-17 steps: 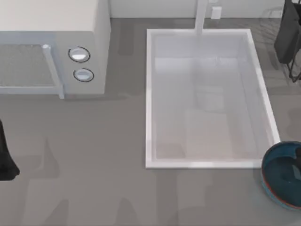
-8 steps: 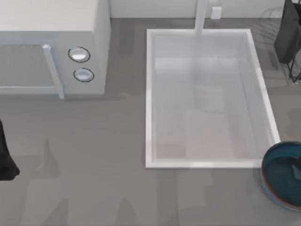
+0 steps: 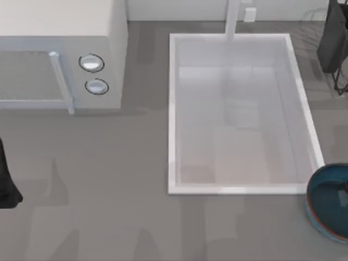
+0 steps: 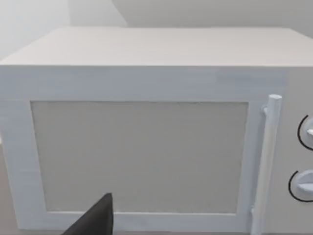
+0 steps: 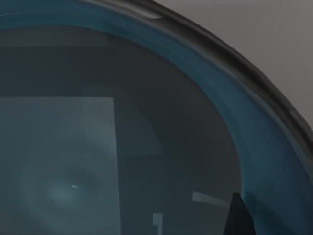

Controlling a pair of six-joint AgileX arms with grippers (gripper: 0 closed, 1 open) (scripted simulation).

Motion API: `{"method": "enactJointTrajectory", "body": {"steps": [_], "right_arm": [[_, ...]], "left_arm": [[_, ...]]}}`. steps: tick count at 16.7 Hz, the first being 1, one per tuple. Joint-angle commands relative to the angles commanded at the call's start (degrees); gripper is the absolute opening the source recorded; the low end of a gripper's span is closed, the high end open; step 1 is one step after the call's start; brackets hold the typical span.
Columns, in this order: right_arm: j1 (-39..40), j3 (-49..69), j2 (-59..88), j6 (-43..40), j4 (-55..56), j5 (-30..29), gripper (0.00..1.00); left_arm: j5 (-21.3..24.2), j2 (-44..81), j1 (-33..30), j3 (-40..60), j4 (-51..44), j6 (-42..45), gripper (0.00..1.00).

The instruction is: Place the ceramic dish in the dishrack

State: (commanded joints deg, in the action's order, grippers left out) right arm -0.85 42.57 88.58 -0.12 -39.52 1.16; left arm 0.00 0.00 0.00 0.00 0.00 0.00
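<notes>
Fingers of the right gripper cannot be judged spread or clenched. From above, the ceramic dish point(image 3: 329, 202) is sitting at the table's right edge, just off the sink point(image 3: 239, 190) corner, having slid slightly rightward; the dishrack point(image 3: 333, 38) is waiting far behind. The left arm point(image 3: 6, 179) is idling near the microwave point(image 3: 60, 54). Right wrist camera is hovering close over the dish's glazed inside point(image 5: 98, 147), suggesting a grasp is forming.

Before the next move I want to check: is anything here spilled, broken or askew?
Nothing stands out. The dish sits upright and whole at the table's right edge, just below the sink's corner. The dishrack is far from it, at the top right.
</notes>
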Motion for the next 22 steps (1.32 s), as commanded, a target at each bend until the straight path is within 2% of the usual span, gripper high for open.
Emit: {"method": "enactJointTrajectory", "body": {"steps": [7,10,19,22], "right_arm": [[0.0,0.1,-0.1,0.1,-0.1,0.1,0.00],[-0.1,4.0,-0.2,0.1,-4.1,0.1,0.00],[-0.5,32.4,-3.9,-0.5,-38.5,0.2,0.00],[-0.6,39.3,-5.9,-0.6,-45.8,0.2,0.00]], "left_arm": [[0.0,0.0,0.0,0.0,0.0,0.0,1.00],[0.0,0.0,0.0,0.0,0.0,0.0,1.00],[0.0,0.0,0.0,0.0,0.0,0.0,1.00],[0.0,0.0,0.0,0.0,0.0,0.0,1.00]]}}
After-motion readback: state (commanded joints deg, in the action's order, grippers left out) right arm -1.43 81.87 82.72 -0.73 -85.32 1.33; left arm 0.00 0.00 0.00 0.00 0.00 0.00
